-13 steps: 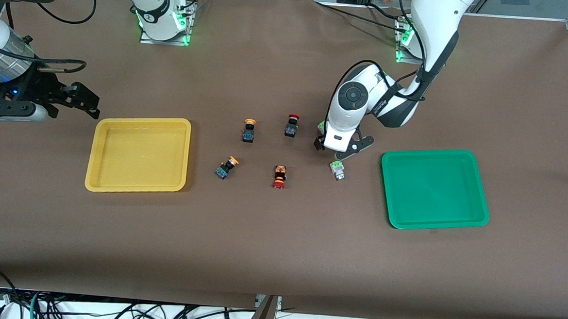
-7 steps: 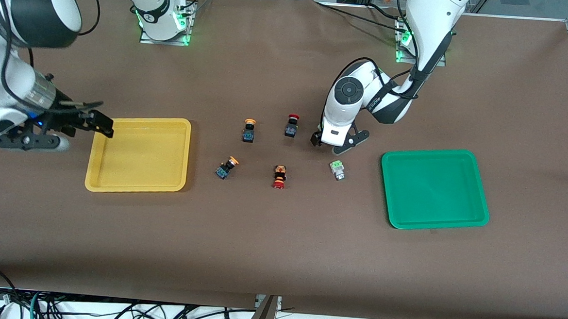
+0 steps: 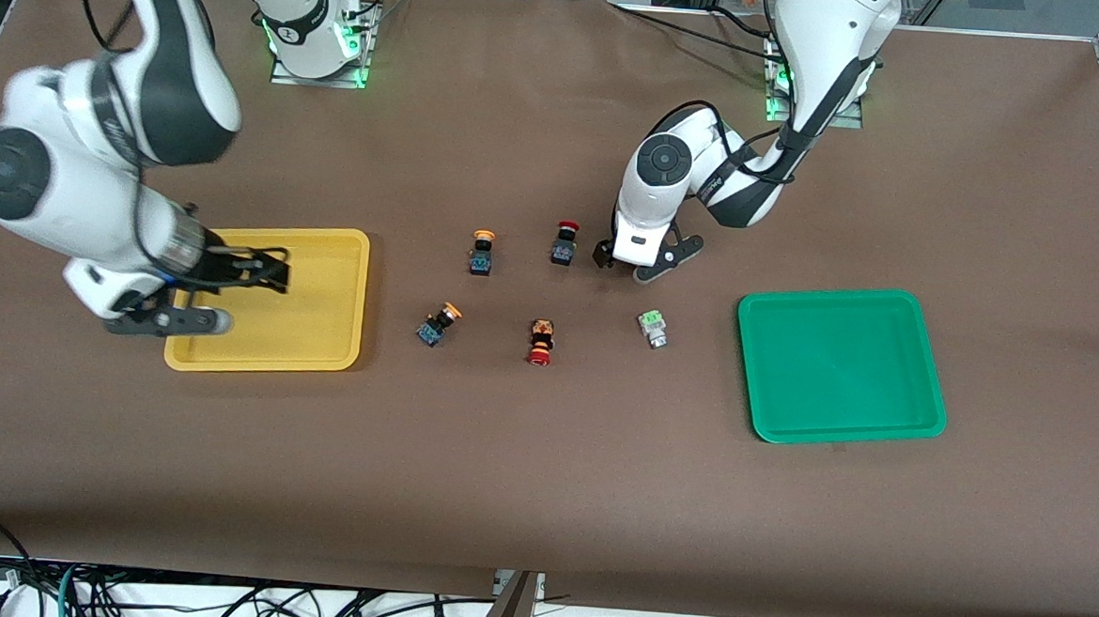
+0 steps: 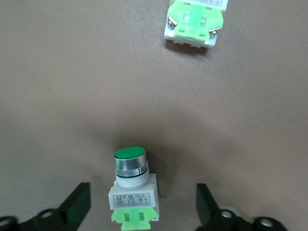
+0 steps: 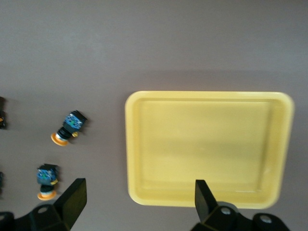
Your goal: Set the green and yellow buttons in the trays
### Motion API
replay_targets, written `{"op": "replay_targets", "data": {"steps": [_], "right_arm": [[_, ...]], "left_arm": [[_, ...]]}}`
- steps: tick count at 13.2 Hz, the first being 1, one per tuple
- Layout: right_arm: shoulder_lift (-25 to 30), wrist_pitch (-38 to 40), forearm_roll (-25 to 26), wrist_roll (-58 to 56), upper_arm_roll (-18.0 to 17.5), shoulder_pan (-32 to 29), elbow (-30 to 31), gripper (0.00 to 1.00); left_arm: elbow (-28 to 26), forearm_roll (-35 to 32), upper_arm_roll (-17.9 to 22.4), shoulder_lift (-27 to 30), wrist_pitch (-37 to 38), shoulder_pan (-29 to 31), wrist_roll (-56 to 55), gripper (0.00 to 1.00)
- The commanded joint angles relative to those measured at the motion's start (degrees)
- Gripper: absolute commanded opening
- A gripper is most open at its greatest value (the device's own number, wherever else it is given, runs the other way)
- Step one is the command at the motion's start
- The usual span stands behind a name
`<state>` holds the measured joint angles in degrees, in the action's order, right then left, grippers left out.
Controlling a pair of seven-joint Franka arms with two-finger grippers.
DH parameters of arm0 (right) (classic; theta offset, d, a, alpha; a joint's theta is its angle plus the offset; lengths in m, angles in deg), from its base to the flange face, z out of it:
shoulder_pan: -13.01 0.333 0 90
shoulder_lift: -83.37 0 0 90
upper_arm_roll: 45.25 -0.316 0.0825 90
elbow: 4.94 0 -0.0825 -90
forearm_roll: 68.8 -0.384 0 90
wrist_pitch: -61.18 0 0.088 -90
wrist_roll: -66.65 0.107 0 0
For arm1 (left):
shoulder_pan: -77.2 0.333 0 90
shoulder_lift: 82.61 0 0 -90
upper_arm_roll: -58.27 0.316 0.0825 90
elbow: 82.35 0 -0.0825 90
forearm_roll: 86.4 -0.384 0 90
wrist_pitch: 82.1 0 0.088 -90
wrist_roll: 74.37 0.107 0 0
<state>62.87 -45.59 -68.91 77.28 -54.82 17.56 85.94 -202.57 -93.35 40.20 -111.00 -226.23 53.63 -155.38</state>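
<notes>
My left gripper (image 3: 625, 264) hangs low and open over one green button (image 4: 130, 185), which stands between its fingers (image 4: 77, 204) without touching them; the hand hides this button in the front view. The second green button (image 3: 653, 328) lies on the cloth beside the green tray (image 3: 835, 427) and also shows in the left wrist view (image 4: 195, 21). My right gripper (image 3: 274, 271) is open and empty over the yellow tray (image 3: 264, 361). Two yellow buttons (image 3: 482, 251) (image 3: 439, 324) lie between the trays; both trays are empty.
Two red-capped black buttons (image 3: 565, 243) (image 3: 540, 342) lie among the others, one close to my left gripper. The right wrist view shows the yellow tray (image 5: 209, 147) and both yellow buttons (image 5: 67, 127) (image 5: 46, 180).
My right arm has swung in from the table's end to over the yellow tray. My left gripper has shifted a little toward the red button and now covers the green button.
</notes>
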Motion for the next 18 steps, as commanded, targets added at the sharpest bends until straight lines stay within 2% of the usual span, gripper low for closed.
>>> {"op": "replay_targets", "data": {"steps": [1,4,6,8,11,13,15,18], "right_arm": [[-4.27,-4.39,-0.59,8.23,-0.01,4.40,-0.79,0.99],[-9.54,-10.89,-3.31,19.74,-0.01,8.71,-0.79,0.99],[-12.97,-15.64,-3.32,28.53,0.08,12.05,-0.79,0.99],[-15.79,-18.29,-3.23,32.86,0.08,14.34,-0.79,0.99],[-19.31,-21.10,-3.23,33.93,0.08,14.61,-0.71,0.99],[-20.72,-22.77,-3.14,34.19,0.08,14.61,-0.36,0.99],[-21.69,-23.48,-3.05,35.76,0.08,15.05,-0.27,0.99],[-22.92,-25.67,-2.53,36.48,0.25,15.76,0.78,0.98]], "left_arm": [[-0.80,-2.45,0.14,0.17,-0.80,-0.25,-1.78,0.73],[-0.80,-2.46,0.14,-0.35,-0.89,-0.33,-1.87,0.71],[-0.71,-2.54,0.14,-0.35,-0.89,-0.25,-1.78,0.51],[-0.71,-2.54,0.14,-0.27,-0.89,-0.07,-1.35,0.26],[-0.36,-2.63,0.14,0.26,-0.63,0.37,-0.64,0.03],[-0.10,-2.63,0.05,2.88,0.60,3.25,5.21,0.01],[0.08,-2.46,-0.13,5.79,3.58,7.91,15.65,0.01],[0.17,-2.37,-0.13,7.64,3.68,15.20,30.33,0.01]]}}
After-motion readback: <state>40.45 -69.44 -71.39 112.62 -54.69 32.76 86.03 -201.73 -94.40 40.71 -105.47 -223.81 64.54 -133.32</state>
